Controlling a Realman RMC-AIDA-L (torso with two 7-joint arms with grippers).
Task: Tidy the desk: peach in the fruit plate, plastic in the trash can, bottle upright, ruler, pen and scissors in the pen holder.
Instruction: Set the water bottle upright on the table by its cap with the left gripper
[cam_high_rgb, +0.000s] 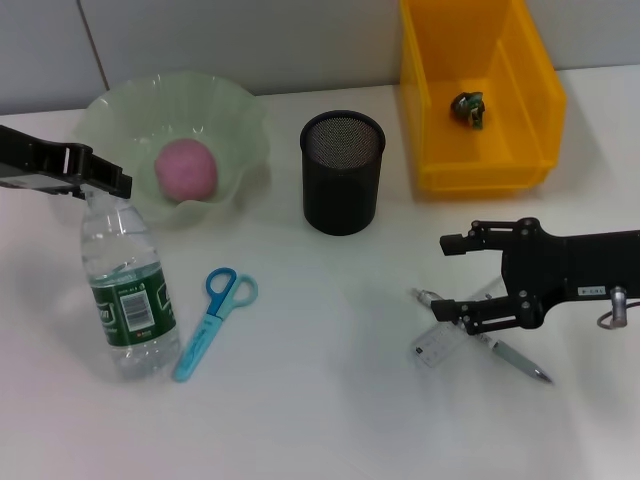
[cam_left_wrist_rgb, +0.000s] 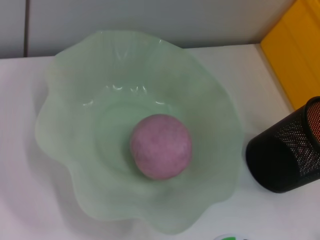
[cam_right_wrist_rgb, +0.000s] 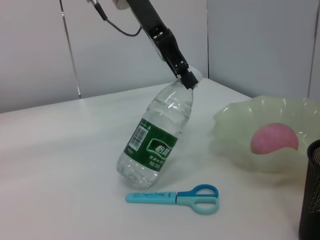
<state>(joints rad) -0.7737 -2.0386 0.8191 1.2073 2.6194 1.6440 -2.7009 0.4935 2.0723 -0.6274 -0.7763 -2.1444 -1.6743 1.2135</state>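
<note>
My left gripper (cam_high_rgb: 118, 183) is shut on the cap of a clear water bottle (cam_high_rgb: 126, 298) with a green label. The bottle stands tilted with its base on the table; the right wrist view shows the bottle (cam_right_wrist_rgb: 157, 137) and the gripper (cam_right_wrist_rgb: 187, 78) too. A pink peach (cam_high_rgb: 185, 168) lies in the pale green fruit plate (cam_high_rgb: 115, 115). Blue scissors (cam_high_rgb: 214, 322) lie beside the bottle. My right gripper (cam_high_rgb: 446, 277) is open just over a pen (cam_high_rgb: 497, 349) and a clear ruler (cam_high_rgb: 438, 347). The black mesh pen holder (cam_high_rgb: 342, 172) stands at the middle back.
A yellow bin (cam_high_rgb: 436, 100) at the back right holds a crumpled piece of plastic (cam_high_rgb: 468, 108). In the left wrist view the peach (cam_left_wrist_rgb: 161, 146) sits in the plate (cam_left_wrist_rgb: 85, 90), with the pen holder (cam_left_wrist_rgb: 287, 157) beside it.
</note>
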